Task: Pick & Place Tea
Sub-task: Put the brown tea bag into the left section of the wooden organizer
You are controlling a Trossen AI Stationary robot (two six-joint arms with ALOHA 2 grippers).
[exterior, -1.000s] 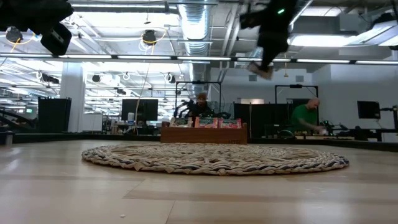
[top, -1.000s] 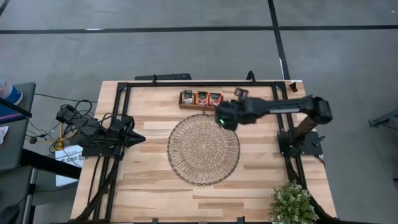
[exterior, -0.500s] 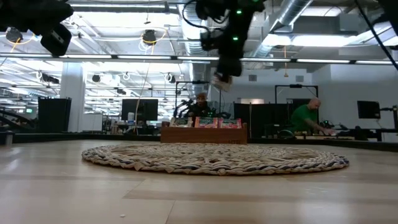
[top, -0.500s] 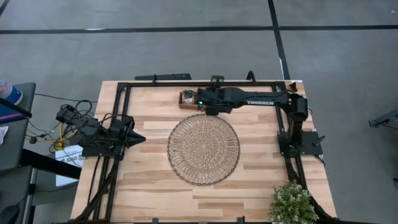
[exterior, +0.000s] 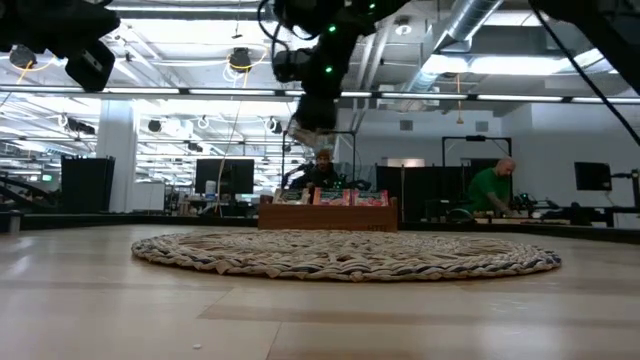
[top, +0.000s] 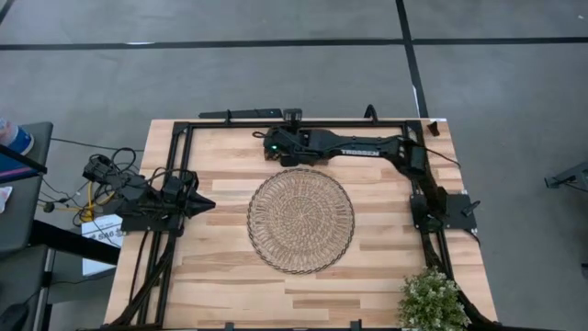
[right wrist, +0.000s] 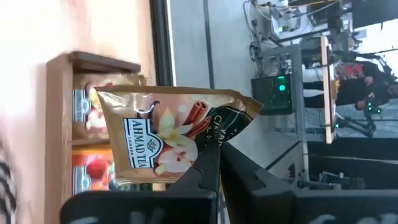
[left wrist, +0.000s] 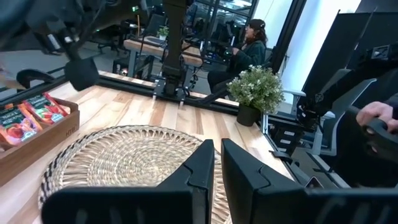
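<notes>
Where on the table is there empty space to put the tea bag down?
The round woven mat is bare, and so is the wood between it and the potted plant. It is crowded at the brown wooden tray, under the right end effector.

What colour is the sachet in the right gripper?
Golden beige sachet, pinched by the right gripper; clearest in the right wrist view.

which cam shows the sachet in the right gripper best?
Right wrist view: the beige tea sachet is large and central, pinched at one edge by the right gripper. Low view shows it as a speck below the arm. High view hides it.
</notes>
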